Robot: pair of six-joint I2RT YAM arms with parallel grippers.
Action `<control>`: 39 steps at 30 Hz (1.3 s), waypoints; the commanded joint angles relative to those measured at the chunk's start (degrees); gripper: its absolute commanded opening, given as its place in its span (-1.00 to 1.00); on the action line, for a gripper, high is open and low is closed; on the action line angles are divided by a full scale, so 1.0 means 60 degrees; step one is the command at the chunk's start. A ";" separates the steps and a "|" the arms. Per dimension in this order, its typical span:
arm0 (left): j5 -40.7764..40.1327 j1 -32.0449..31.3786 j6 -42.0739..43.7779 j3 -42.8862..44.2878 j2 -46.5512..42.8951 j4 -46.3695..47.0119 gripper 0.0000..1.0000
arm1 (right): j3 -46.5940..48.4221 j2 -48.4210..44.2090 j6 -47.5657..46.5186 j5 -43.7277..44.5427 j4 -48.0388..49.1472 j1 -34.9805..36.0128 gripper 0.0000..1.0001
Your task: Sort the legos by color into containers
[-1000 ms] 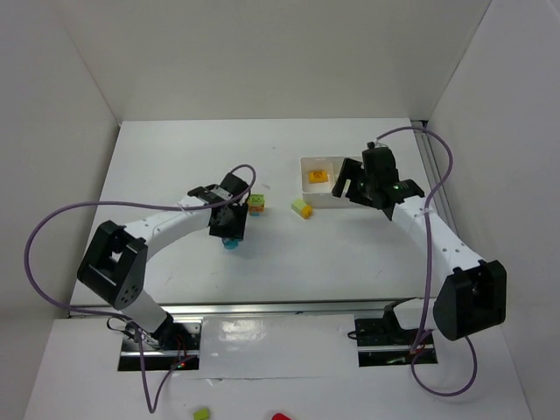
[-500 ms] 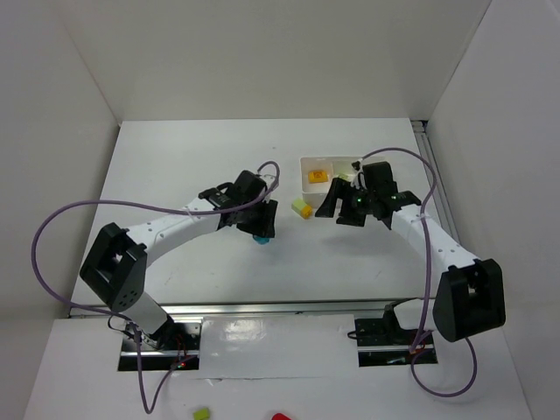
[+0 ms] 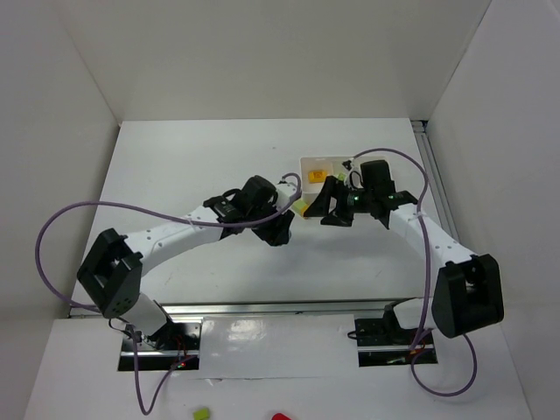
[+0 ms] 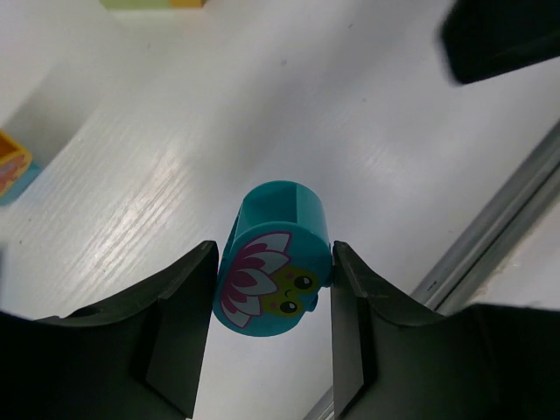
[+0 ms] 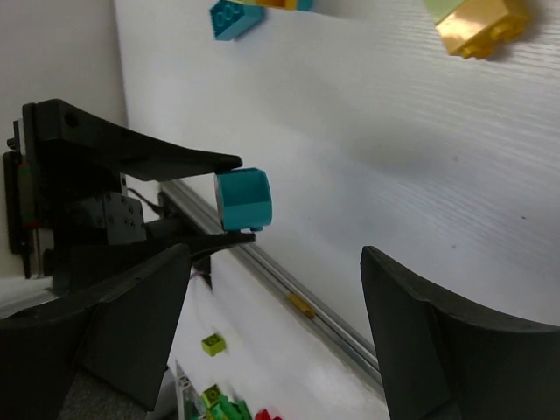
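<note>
My left gripper (image 3: 278, 231) is shut on a cyan round-backed brick (image 4: 273, 271) with a flower face and holds it above the table. The brick also shows in the right wrist view (image 5: 245, 199), between the left fingers (image 5: 175, 162). My right gripper (image 3: 331, 206) is open and empty, just right of a yellow and lime brick (image 3: 300, 206), which also shows in the right wrist view (image 5: 477, 22). The white tray (image 3: 305, 166) lies behind it, mostly hidden by the right arm. One compartment holds an orange brick (image 3: 316, 176). A cyan and orange brick (image 5: 241, 13) lies further left, and also shows in the left wrist view (image 4: 10, 166).
A metal rail (image 3: 262, 308) runs along the table's near edge. Loose lime and red bricks (image 5: 214, 344) lie below it, off the table. White walls close in the table on three sides.
My left arm has carried the cyan brick to the right, towards the table's middle. My right gripper has moved left off the tray, towards the yellow and lime brick.
</note>
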 commanded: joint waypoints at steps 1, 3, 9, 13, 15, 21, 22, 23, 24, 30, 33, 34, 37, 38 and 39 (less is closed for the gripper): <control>0.1123 0.0029 0.0808 -0.0055 -0.0848 0.0954 -0.71 | -0.0033 0.0133 0.0577 -0.1465 0.1032 -0.0040 0.71; 0.1707 0.0029 0.0956 0.0063 -0.0849 0.0954 -0.71 | -0.0033 0.0266 0.0694 -0.1569 0.1151 0.0062 0.71; 0.2238 0.0029 0.1161 0.0150 -0.0849 0.0866 -0.84 | 0.0068 0.0559 0.1061 -0.1656 0.1561 0.0486 0.71; 0.2137 0.0029 0.1161 0.0238 -0.0936 0.0866 -0.86 | 0.0288 0.1099 0.0859 -0.1744 0.1518 0.1086 0.71; 0.2034 0.0029 0.1161 0.0238 -0.0936 0.0866 -0.94 | 0.0376 0.1320 0.0740 -0.1745 0.1313 0.1321 0.71; 0.1638 0.0029 0.1073 0.0238 -0.1024 0.1056 -0.97 | 0.0274 0.1526 0.0652 -0.1832 0.1400 0.1805 0.52; 0.1638 0.0029 0.1073 0.0238 -0.1024 0.1057 -0.97 | 0.0173 0.1526 0.0652 -0.1833 0.1487 0.1805 0.46; 0.1638 0.0029 0.1160 0.0238 -0.1024 0.1057 -0.97 | 0.0172 0.1526 0.0753 -0.1963 0.1488 0.1805 0.21; 0.1638 0.0029 0.1161 0.0238 -0.1024 0.1057 -0.97 | 0.0172 0.1526 0.0754 -0.1965 0.1633 0.1805 0.06; 0.1010 0.0029 0.1249 0.0356 -0.1024 0.0778 -0.05 | 0.0260 0.1190 0.0930 -0.1307 0.1532 0.1718 -0.48; 0.0729 0.0233 0.1249 0.0269 -0.1229 0.0690 0.64 | 0.0625 0.1101 0.0741 -0.0794 0.1122 0.1265 -0.48; 0.0729 0.0234 0.1249 0.0268 -0.1229 0.0574 0.80 | 0.0858 0.1101 0.0740 -0.0662 0.0875 0.1162 -0.51; 0.0627 0.0438 0.1249 0.0268 -0.1419 0.0471 1.00 | 0.1516 0.1013 0.0345 0.0245 0.0159 0.0941 -0.51; 0.0627 0.0439 0.1249 0.0268 -0.1420 0.0384 1.00 | 0.1708 0.1013 0.0243 0.0508 -0.0019 0.0840 -0.53; 0.0525 0.0439 0.1249 0.0181 -0.1521 0.0383 1.00 | 0.1884 0.1013 0.0140 0.1004 -0.0195 0.0694 -0.53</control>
